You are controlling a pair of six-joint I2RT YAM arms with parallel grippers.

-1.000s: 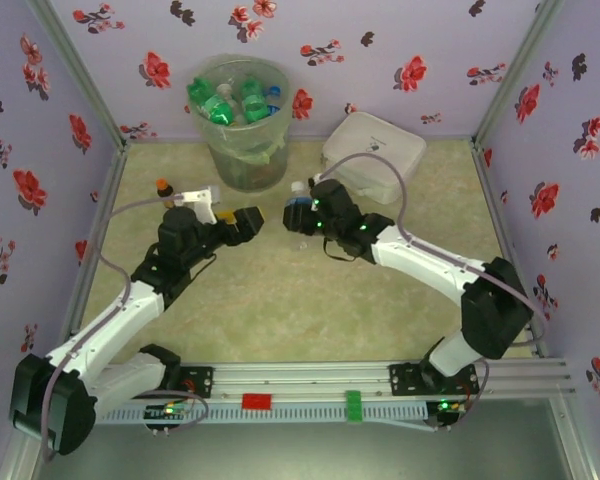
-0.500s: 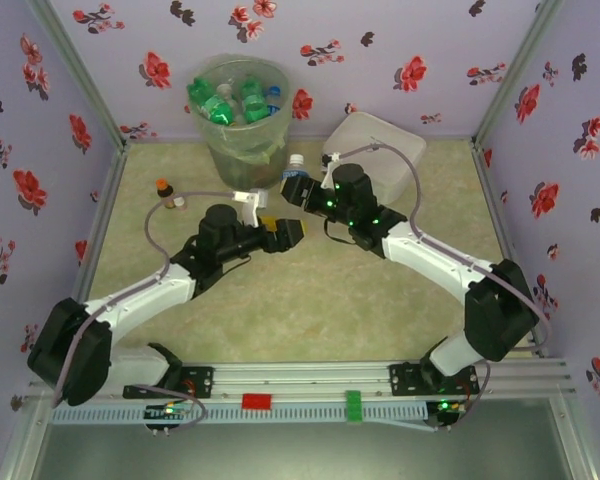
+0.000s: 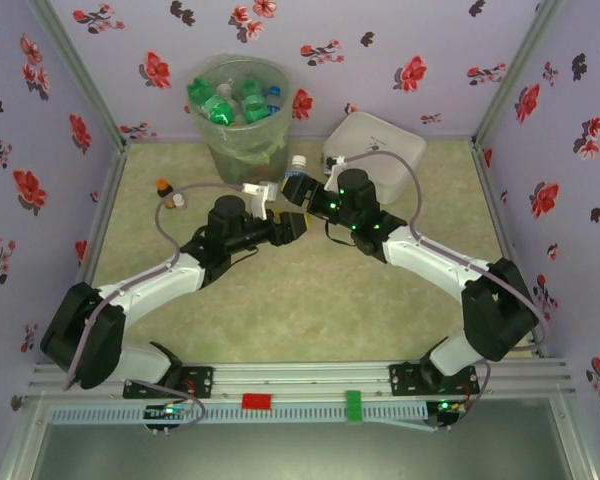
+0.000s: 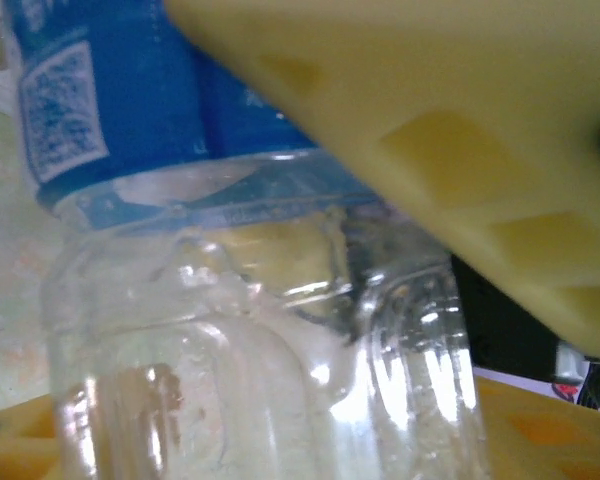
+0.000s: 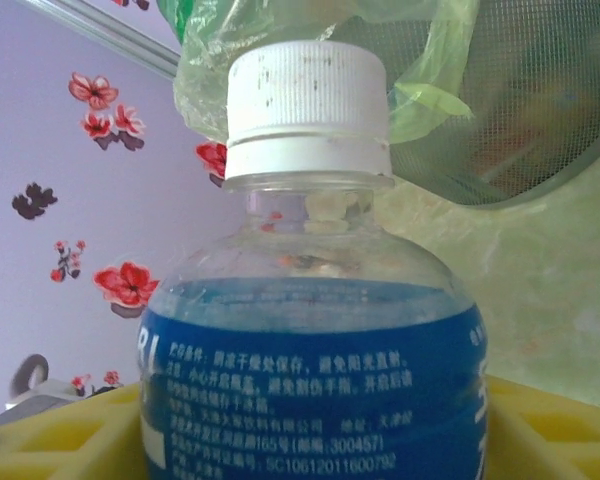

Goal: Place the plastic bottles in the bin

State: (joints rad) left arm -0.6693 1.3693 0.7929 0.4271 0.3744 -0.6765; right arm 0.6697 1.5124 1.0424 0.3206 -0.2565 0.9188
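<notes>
A clear plastic bottle point(image 3: 297, 163) with a blue label and white cap is held upright in the air just in front of the bin point(image 3: 242, 150). Both grippers meet at this bottle. My left gripper point(image 3: 292, 226) has its yellow fingers point(image 4: 450, 150) pressed on the bottle point(image 4: 250, 340) from above and below. My right gripper point(image 3: 300, 190) has its yellow fingers point(image 5: 50, 440) flanking the label of the bottle point(image 5: 310, 380); whether they still press it is unclear. The grey bin point(image 5: 540, 110) with its green liner holds several green and clear bottles point(image 3: 225, 100).
A flat white rounded-square box point(image 3: 375, 155) lies right of the bin, close behind the right arm. Two tiny orange- and brown-capped items point(image 3: 164, 187) stand at the left near the wall. Flowered walls close in three sides.
The left arm swung right and its open jaws closed in on the bottle. The right gripper carried the bottle up toward the bin, then began to open its jaws.
</notes>
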